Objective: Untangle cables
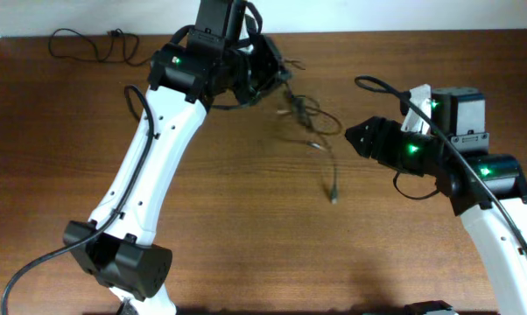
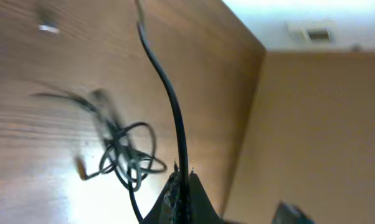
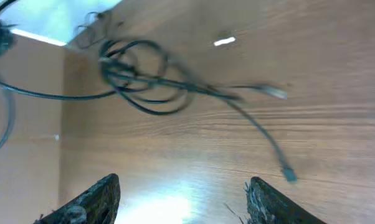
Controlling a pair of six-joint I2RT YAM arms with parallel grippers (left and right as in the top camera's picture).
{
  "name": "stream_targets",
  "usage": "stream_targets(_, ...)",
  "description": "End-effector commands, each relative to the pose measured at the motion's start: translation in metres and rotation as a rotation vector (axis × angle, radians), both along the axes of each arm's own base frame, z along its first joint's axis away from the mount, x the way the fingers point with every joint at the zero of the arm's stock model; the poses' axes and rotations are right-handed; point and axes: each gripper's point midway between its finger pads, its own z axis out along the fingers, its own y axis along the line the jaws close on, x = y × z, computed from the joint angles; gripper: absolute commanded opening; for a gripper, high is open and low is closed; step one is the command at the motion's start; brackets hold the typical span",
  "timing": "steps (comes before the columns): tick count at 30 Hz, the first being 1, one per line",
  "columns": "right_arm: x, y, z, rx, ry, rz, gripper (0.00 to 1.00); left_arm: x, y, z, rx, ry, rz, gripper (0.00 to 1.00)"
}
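A knot of thin black cables (image 1: 304,112) hangs from my left gripper above the wooden table at the back centre. One strand trails toward me and ends in a small plug (image 1: 333,198). My left gripper (image 1: 279,77) is at the knot's left edge; in the left wrist view it (image 2: 182,182) is shut on one cable strand (image 2: 169,93), with the looped tangle (image 2: 128,152) hanging just beyond. My right gripper (image 1: 350,136) sits right of the knot, apart from it. In the right wrist view it (image 3: 181,199) is open and holds nothing, the tangle (image 3: 137,74) and a plug end (image 3: 289,175) hanging ahead of it.
Another thin black cord (image 1: 88,45) lies alone at the table's back left corner. The table's back edge (image 1: 377,33) runs just behind the knot. The left arm (image 1: 150,166) crosses the left half of the table.
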Motion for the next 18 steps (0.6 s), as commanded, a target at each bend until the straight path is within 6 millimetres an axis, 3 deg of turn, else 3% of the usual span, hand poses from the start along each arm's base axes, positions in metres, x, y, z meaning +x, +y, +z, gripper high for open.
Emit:
stream_targets(1, -0.003, 0.010, 0.009, 0.048, -0.020, 0.059, 0.68, -0.026, -0.029, 0.020, -0.126, -0.046, -0.244, 0.00)
stream_targets(6, -0.008, 0.023, 0.009, -0.017, -0.092, 0.178, 0.79, -0.030, -0.038, 0.033, -0.196, -0.069, -0.296, 0.00)
stream_targets(9, -0.004, 0.021, 0.005, -0.077, -0.119, 0.185, 0.81, -0.039, -0.043, 0.040, -0.247, -0.053, -0.348, 0.00)
stream_targets(11, -0.005, 0.025, 0.002, -0.156, -0.198, 0.296, 0.86, -0.048, -0.047, 0.046, -0.293, -0.037, -0.394, 0.00)
stream_targets(18, 0.023, 0.012, -0.032, -0.258, -0.144, 0.248, 0.89, -0.063, -0.053, 0.057, -0.375, 0.005, -0.463, 0.00)
